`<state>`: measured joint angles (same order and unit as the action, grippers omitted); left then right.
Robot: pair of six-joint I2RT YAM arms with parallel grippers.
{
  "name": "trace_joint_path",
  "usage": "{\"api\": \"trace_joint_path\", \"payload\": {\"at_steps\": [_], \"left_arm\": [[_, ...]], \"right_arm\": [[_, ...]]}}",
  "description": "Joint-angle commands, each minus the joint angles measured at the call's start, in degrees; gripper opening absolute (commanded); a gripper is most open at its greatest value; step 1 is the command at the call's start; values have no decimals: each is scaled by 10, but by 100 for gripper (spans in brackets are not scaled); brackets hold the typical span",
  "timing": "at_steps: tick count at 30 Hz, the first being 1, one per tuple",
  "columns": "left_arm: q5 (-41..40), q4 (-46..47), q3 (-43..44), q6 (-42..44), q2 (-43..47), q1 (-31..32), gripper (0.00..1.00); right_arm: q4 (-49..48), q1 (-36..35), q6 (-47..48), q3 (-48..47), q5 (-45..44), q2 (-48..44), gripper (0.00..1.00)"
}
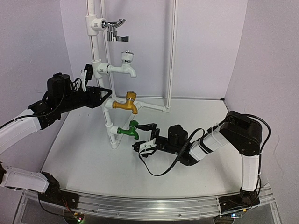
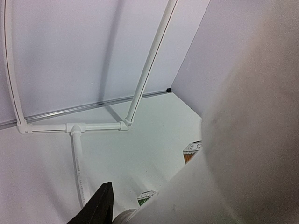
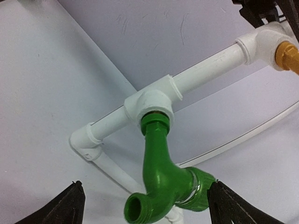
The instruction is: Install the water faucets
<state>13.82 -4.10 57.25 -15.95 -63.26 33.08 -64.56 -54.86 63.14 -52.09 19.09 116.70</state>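
Table (image 1: pixel 84 158): white flat top, lilac walls left, back, right. Aluminium rail (image 1: pixel 140 205) along near edge. White pipe frame (image 1: pixel 149 106) stands directly on top, back of centre; base runs lie flat on surface, near foot elbow (image 1: pixel 113 145) touching table. Black cable (image 1: pixel 159 171) loop appears to rest on top, right of elbow.
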Motion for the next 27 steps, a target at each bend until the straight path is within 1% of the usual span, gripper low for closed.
{"api": "trace_joint_path", "payload": {"at_steps": [1,5,7,9,11,15,18,21,24,27], "left_arm": [[79,-36,-3,-106,5,15,0],[80,-36,-4,-108,7,16,0],[78,-35,-4,-107,9,15,0],[76,-36,-5,-107,10,15,0],[75,-36,-5,-106,11,16,0],[76,-36,-5,-105,10,16,0],[76,-36,-5,-105,9,16,0],[76,-36,-5,-105,9,15,0],[76,-36,-5,-106,11,16,0],[75,-36,-5,-105,11,16,0]], "right_arm": [[-57,-5,87,-48,-30,29,94],[-51,-5,117,-86,-68,64,93],[-51,-5,126,-99,-85,76,91],[-40,-5,125,-101,-84,78,84],[-5,-5,102,-100,-80,68,71],[27,-5,22,-84,-57,43,64],[64,-5,-78,-81,-26,25,54],[88,-5,-199,-84,7,18,44],[88,-4,-335,-88,33,14,32],[88,-1,-485,-99,56,19,24]]}}
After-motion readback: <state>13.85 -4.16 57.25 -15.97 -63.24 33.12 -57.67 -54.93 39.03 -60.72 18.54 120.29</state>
